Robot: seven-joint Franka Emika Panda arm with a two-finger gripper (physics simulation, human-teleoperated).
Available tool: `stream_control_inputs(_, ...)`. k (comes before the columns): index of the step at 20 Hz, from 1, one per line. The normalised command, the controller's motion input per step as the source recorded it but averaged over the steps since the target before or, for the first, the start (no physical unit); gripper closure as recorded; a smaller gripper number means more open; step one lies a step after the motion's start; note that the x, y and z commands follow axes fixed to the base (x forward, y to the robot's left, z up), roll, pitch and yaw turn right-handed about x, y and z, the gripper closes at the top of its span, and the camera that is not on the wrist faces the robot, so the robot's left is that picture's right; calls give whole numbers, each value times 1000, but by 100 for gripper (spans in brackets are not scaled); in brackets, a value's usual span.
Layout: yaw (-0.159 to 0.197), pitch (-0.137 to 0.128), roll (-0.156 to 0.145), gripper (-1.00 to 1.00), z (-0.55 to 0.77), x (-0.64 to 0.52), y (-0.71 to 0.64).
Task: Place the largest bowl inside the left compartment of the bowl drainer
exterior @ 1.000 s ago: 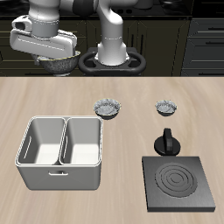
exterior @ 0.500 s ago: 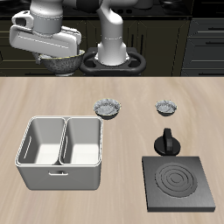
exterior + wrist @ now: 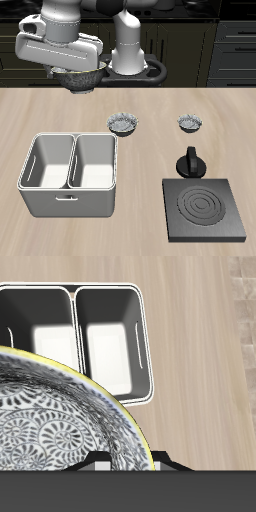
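At upper left of the exterior frame, the gripper (image 3: 76, 78) hangs above the table's back edge with the largest bowl (image 3: 77, 74) in its jaws. Below it, at lower left, the bowl drainer (image 3: 70, 175) sits near the table's front edge, its two compartments side by side. A small bowl (image 3: 123, 124) lies just behind the drainer's right-hand corner at frame centre; another small bowl (image 3: 191, 123) lies level with it, farther right. Below that one stands the stove's control knob (image 3: 190, 162), touching the back edge of the stove plate (image 3: 205, 211) at lower right.
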Motion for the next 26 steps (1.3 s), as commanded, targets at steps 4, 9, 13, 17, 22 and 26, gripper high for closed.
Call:
stream_control_inputs(4,10,4,2,100,24,289,227)
stream_control_inputs(9,4,16,18,100,-61,267,236)
stream_control_inputs(13,9,17,24,100,-121,236,214)
stream_control_inputs(17,1,11,13,100,-106,169,138)
stream_control_inputs(22,-12,22,-6,100,-113,248,85)
stream_control_inputs(26,-16,18,1,100,-113,254,178)
